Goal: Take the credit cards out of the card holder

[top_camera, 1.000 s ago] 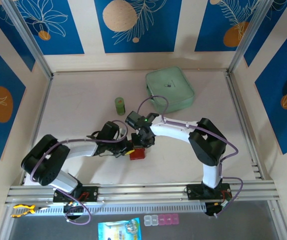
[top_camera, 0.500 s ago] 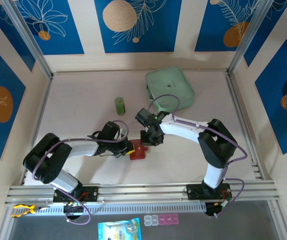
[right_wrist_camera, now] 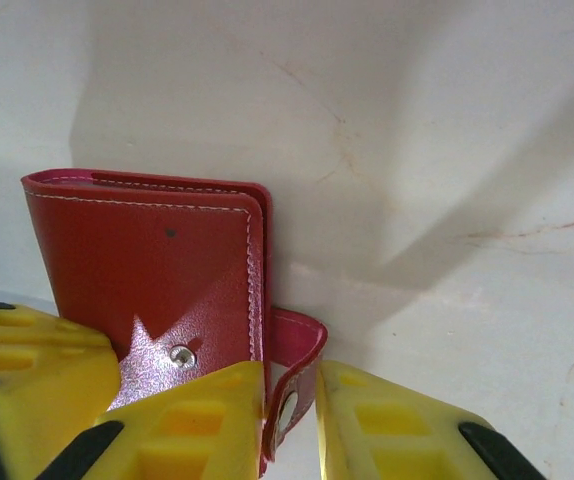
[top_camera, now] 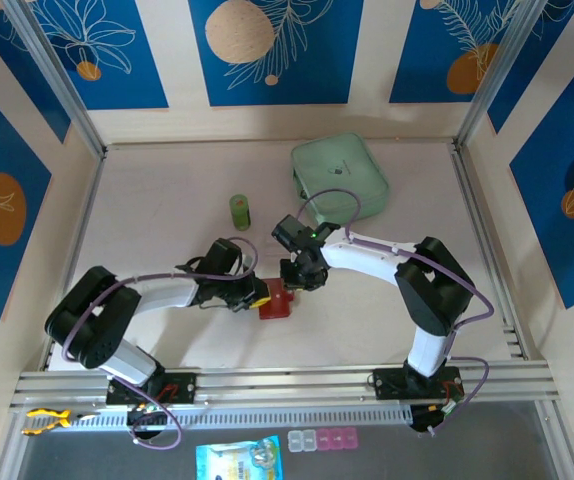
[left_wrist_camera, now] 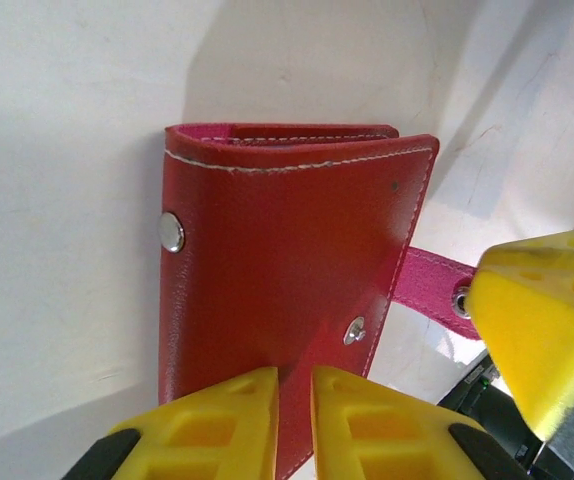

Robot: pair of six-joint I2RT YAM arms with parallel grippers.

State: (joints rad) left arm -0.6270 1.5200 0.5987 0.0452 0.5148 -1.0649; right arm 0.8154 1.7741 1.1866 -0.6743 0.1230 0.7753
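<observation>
While card holder (left_wrist_camera: 287, 240) lies folded, left gripper (left_wrist_camera: 295, 420) slightly apart over its cover, right gripper (right_wrist_camera: 290, 420) slightly apart around tab (right_wrist_camera: 302, 342)

No text, brand or number can be read. The mint-green zip pouch (top_camera: 339, 178) carries a small dark mark on its top face, too small to make out. The blue packet (top_camera: 239, 460) at the near edge, below the rail, bears printing that is also too small to read.
</observation>
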